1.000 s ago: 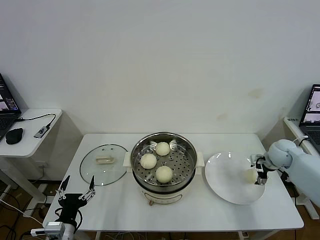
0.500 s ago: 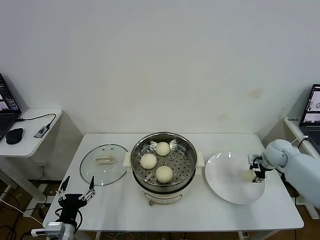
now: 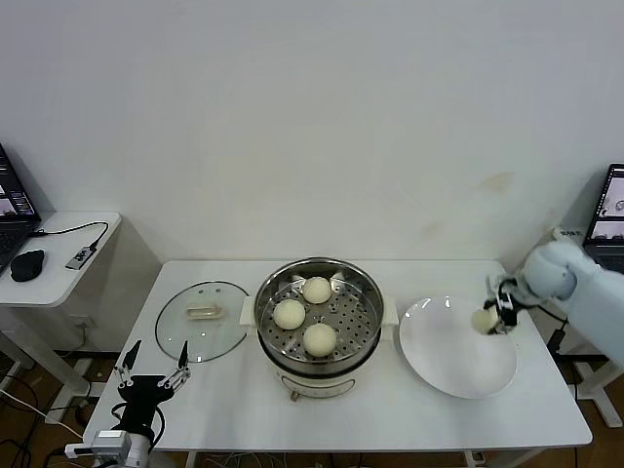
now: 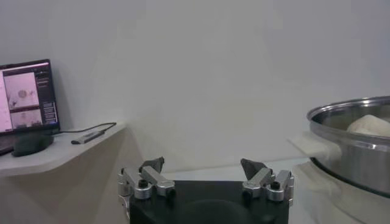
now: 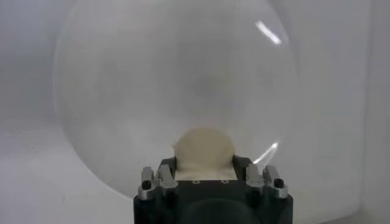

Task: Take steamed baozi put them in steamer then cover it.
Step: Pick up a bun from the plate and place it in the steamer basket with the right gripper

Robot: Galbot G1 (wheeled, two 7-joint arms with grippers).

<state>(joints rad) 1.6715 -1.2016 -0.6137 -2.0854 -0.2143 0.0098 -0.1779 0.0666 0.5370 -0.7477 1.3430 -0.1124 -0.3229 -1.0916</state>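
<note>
Nearest to us, the left tool [image 3: 151, 383] is held level well above the front-left corner of the white bench [image 3: 234, 405], fingers spread wide, gripping nothing, parked. Just beyond it the round clear glass cover with metal rim and cream bar handle [image 3: 203, 319] lies flat on the bench, beside the steamer. The round shiny steel steamer on its cream-white base [image 3: 319, 317] sits mid-bench with three smooth creamy-white baozi [image 3: 319, 337] resting on its perforated steel tray. To the right is the flat glossy white plate [image 3: 456, 347], bare. Over its far right rim the right tool [image 3: 497, 314] is closed on the fourth small round pale-yellow bun [image 3: 484, 320], which we judge to be lifted clear of the plate; in the right wrist view the bun [image 5: 203, 150] sits snug between the fingers [image 5: 159, 177] with the plate [image 5: 122, 91] behind it.

Risks as we see them: the bun looks soft and smooth-skinned, so too hard a squeeze may dent it, too light and it slips during the carry. The steamer wall is tall and hard; a low carry could knock the bun on the rim. The free tray space is on the right side, so a careless drop could land on a neighbour. The glass cover is slick, its handle narrow.
</note>
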